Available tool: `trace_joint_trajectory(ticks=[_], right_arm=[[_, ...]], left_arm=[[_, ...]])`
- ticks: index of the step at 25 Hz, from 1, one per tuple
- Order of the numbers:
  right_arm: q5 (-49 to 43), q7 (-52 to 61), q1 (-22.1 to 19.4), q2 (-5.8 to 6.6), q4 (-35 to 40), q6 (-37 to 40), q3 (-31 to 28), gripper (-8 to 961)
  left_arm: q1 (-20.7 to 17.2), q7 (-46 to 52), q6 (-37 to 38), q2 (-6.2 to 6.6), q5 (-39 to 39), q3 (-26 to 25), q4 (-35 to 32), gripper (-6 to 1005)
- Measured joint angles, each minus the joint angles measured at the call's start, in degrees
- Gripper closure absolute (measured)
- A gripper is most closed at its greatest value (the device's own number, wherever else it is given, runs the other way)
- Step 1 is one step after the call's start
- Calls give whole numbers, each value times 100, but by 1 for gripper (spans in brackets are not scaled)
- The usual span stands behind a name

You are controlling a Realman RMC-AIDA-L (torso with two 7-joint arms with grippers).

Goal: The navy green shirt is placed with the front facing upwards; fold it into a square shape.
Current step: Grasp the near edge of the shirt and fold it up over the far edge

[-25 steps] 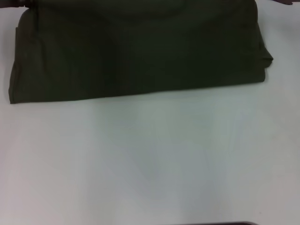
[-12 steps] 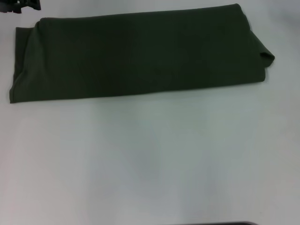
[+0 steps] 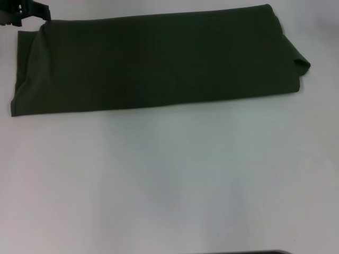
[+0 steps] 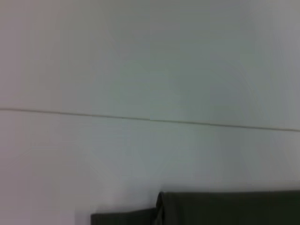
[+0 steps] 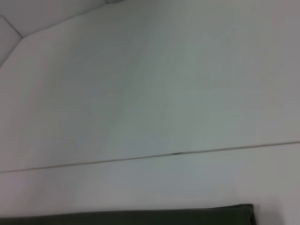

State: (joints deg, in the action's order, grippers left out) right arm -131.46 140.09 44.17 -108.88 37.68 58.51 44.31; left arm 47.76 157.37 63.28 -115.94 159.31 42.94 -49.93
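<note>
The navy green shirt [image 3: 159, 58] lies flat across the far part of the white table [image 3: 169, 180], folded into a long dark band with no lettering showing. A small fold sticks out at its right end. Part of my left gripper [image 3: 27, 11] shows at the top left corner of the head view, just beyond the shirt's far left corner. In the left wrist view an edge of the shirt [image 4: 225, 208] shows, and in the right wrist view a thin strip of the shirt [image 5: 140, 219]. My right gripper shows in no view.
A wide stretch of bare white table lies between the shirt and the near edge. A thin seam [image 4: 150, 119] crosses the table top beyond the shirt, and the right wrist view shows this seam [image 5: 164, 153] too.
One second ago the shirt's far edge ran out of the top of the head view. It now lies flat with its far edge in view. The left gripper has moved slightly toward the shirt's corner.
</note>
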Motion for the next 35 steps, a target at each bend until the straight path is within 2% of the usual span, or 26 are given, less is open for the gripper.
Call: trace_joint_trajectory(ticks=[1,3,5,6,8,13,16,17,18,20,21,23,26,31,35], right_arm=[[8,-21,-17,-1,36,65,-14,65],[17,-28,-47,-1,116,267,-61,50],[32,-1,-93,1,291,874,-262,36],[32,-1,-93,1,291,874,-262,28],[39,-15,-135,1,457,1359,-420,23],[104,0,-346,-38,805,2253,-666,30],[217,-25,-464,-32,840,2532,-813,32],[265,-30,-502,-21,840,2585,-852,32],[307,-32,-544,-11,841,2627,-876,33],[367,-41,-603,-4,842,2702,-892,34],[381,-57,-628,-3,842,2733,-896,35],[390,-144,-663,-3,843,2773,-899,36],[391,-258,-700,-23,802,2760,-901,38],[368,-267,-730,-50,786,2790,-871,42],[285,-210,-798,-52,784,2768,-837,44]], left_arm=[[-2,0,31,3,-2,-4,-3,266],[-11,-8,128,18,-7,-39,-11,251],[-17,-27,404,73,-57,-84,-59,253],[-17,-32,570,104,-87,-98,-95,254],[-17,-33,943,171,-155,-98,-154,257],[-43,-97,1999,415,-377,-311,-170,262],[-63,-341,2656,564,-580,-725,-105,263],[-101,-521,3027,675,-771,-970,-4,263],[-101,-521,3027,675,-771,-970,-4,263],[-136,-588,3256,799,-945,-1093,163,263],[-163,-606,3383,909,-1057,-1140,339,263],[-201,-619,3426,1002,-1122,-1158,542,263],[-297,-641,3399,1002,-1183,-1200,693,263],[-386,-755,3469,803,-1322,-1186,706,262],[-438,-721,3293,768,-1282,-1150,706,262]])
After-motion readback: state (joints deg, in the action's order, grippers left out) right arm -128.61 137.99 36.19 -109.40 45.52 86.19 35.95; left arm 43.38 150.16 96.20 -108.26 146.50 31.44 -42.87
